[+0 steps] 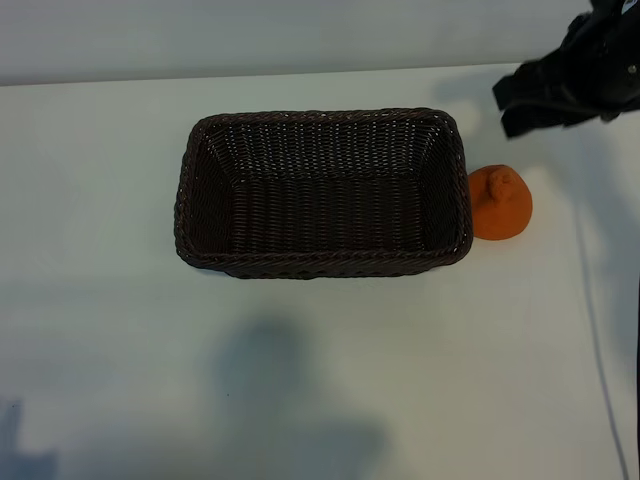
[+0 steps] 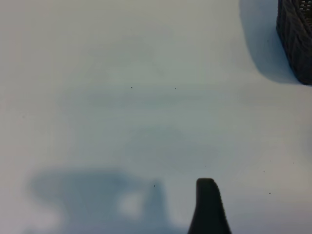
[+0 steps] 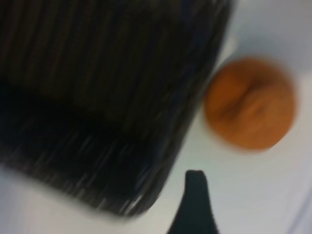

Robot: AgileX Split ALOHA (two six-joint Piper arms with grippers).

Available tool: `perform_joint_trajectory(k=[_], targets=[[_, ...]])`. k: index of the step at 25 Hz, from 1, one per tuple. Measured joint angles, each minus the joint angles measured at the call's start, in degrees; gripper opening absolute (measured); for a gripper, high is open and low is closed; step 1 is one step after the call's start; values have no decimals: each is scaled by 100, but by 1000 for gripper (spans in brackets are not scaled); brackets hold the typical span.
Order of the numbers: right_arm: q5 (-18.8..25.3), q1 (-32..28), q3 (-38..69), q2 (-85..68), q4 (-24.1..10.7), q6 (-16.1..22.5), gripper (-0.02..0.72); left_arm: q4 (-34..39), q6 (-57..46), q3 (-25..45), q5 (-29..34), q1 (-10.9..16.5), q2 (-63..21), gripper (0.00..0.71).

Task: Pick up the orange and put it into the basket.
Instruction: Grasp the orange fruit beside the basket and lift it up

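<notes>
The orange (image 1: 500, 203) sits on the white table, touching the right end of the dark brown wicker basket (image 1: 320, 266), with its stem bump up. The basket holds nothing. My right gripper (image 1: 520, 103) hovers above the table behind the orange and to its right, open and holding nothing. In the right wrist view one dark fingertip (image 3: 195, 195) shows, with the orange (image 3: 249, 103) beyond it beside the basket's corner (image 3: 146, 161). The left arm is outside the exterior view. Its wrist view shows one fingertip (image 2: 208, 202) over bare table, with nothing between the jaws and the basket's corner (image 2: 296, 39) far off.
A thin grey line runs down the table's right side. The table's back edge (image 1: 250, 78) meets a pale wall behind the basket. Open tabletop lies in front of the basket and to its left.
</notes>
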Motion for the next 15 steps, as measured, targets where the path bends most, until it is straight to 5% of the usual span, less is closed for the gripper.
perform_joint_trajectory(k=[5,15], targets=[[-314,0,-7,156,-649,922,645,0,0,0,9,0,0,509],[-295,0,-7,1060,-602,1446,628,0,0,0,14,0,0,509]])
